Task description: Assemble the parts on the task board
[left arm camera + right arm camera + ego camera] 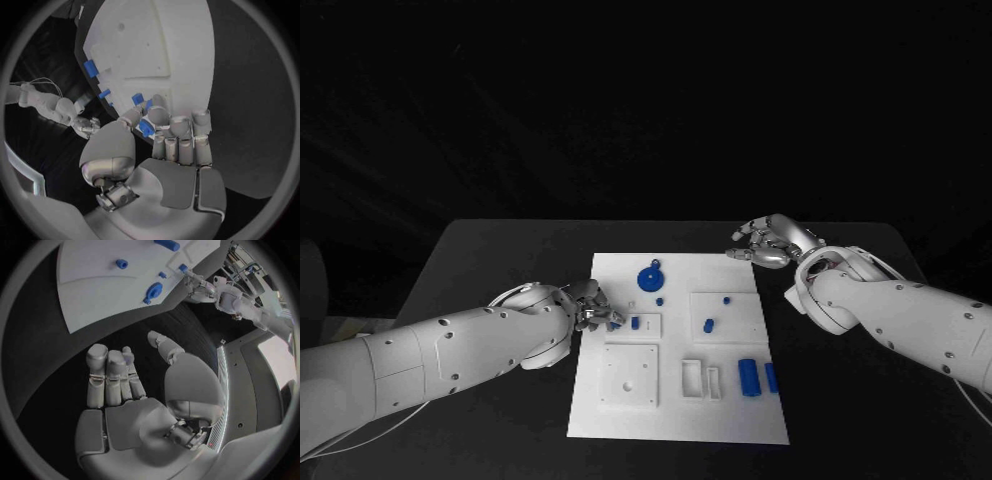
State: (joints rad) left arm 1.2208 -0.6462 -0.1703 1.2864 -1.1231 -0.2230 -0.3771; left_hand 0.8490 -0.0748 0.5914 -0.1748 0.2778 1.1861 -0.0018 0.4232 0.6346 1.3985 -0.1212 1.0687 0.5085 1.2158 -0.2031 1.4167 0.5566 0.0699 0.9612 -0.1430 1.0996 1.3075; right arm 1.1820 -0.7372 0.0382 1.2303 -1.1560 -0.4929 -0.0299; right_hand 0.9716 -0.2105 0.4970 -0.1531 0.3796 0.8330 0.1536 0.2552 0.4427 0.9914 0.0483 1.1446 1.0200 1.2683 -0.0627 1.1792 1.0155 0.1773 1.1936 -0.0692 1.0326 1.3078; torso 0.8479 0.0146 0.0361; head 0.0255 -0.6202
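The white task board [733,425] lies mid-table. On it are a round blue disc [651,278], small blue pegs [708,325] and two blue bars [749,377]. My left hand [596,305] is at the board's left edge. In the left wrist view its thumb and fingers [169,125] pinch a small blue part [147,128] right at the board [162,45]. My right hand [769,242] hovers off the board's far right corner, its fingers [109,375] bent with the thumb apart, holding nothing. The disc [153,291] lies just beyond them.
The board has square recessed plates [629,375] and narrow slot frames [694,377] near its front. Black table [502,250] surrounds the board on all sides. Across the board, the left wrist view shows my right hand [84,125], and the right wrist view my left hand [200,287].
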